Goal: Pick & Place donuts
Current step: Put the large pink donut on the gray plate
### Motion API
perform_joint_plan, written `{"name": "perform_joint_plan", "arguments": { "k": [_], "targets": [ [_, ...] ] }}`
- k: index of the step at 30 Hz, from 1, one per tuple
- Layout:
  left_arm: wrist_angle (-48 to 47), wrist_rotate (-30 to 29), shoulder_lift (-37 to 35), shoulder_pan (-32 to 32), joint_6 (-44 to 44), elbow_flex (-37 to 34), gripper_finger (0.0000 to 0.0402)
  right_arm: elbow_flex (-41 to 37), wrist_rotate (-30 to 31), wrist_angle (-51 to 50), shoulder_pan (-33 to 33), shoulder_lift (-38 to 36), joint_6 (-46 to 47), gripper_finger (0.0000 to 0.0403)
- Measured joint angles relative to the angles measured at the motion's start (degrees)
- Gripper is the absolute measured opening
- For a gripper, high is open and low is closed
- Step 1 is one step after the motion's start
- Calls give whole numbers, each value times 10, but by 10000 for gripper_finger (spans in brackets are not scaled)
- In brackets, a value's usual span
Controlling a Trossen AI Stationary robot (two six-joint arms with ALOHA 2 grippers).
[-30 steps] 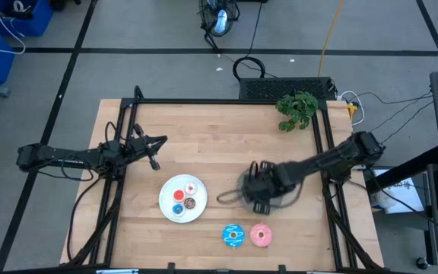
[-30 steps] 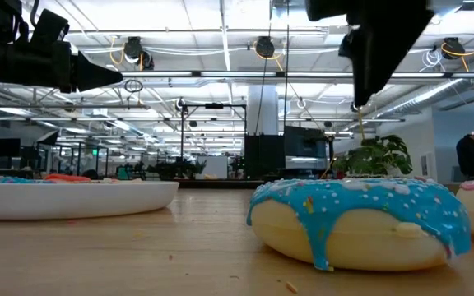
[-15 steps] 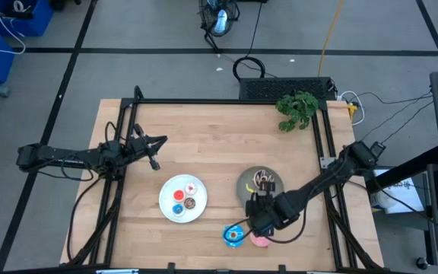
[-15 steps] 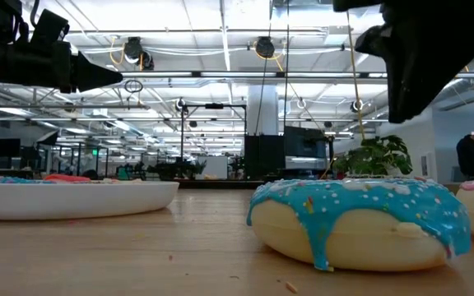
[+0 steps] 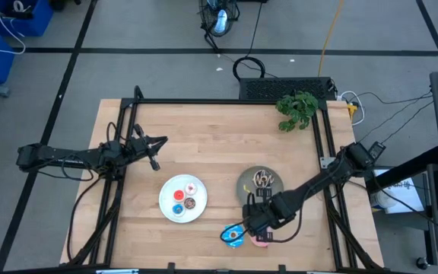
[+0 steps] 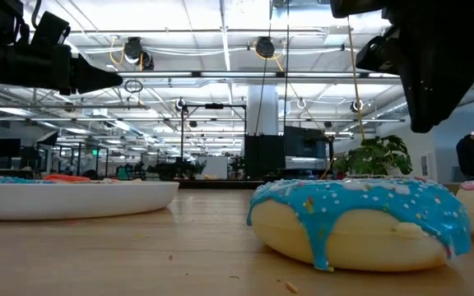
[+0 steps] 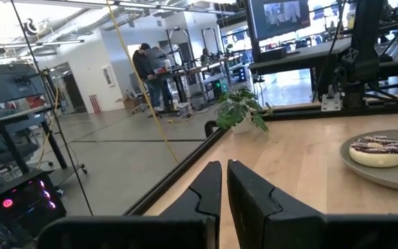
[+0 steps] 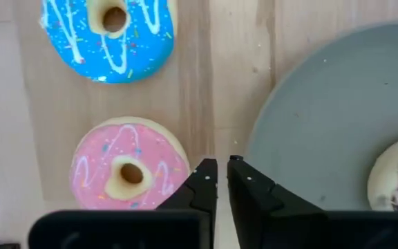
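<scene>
White plate [image 5: 167, 204] at lower centre-left of the high view holds the four tiny donuts: white-pink [image 5: 191, 188], red [image 5: 179, 195], brown [image 5: 190, 204] and blue. Just right of it, the grey plate [image 5: 245, 185] carries the dark brown drizzled donut [image 5: 263, 180]. The blue sprinkled donut [image 5: 233, 237] and the pink donut [image 8: 129, 173] lie bare on the wooden desk [image 5: 204, 137] near the lower edge, side by side and below the grey plate.

The right tool [image 8: 218, 181], fingers pressed together and holding nothing, hangs over the desk between the pink donut and the grey plate's rim. A second ago it was over the grey plate; it has since moved down the frame. The left tool [image 7: 222, 187], also pressed together, waits at the desk's left edge, unchanged.
</scene>
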Motion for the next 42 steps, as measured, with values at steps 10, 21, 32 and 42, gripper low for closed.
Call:
{"name": "perform_joint_plan", "arguments": {
  "k": [10,21,32,42],
  "targets": [
    [-1,0,0,0,0,0,33,0,-15,13,-1,0,-14,28],
    [-1,0,0,0,0,0,33,-13,-33,61,11,-1,-10,103],
    [-2,0,0,0,0,0,33,-60,-29,110,27,0,-22,218],
    [-2,0,0,0,0,0,33,-94,-30,175,38,0,-36,250]
  ]
}}
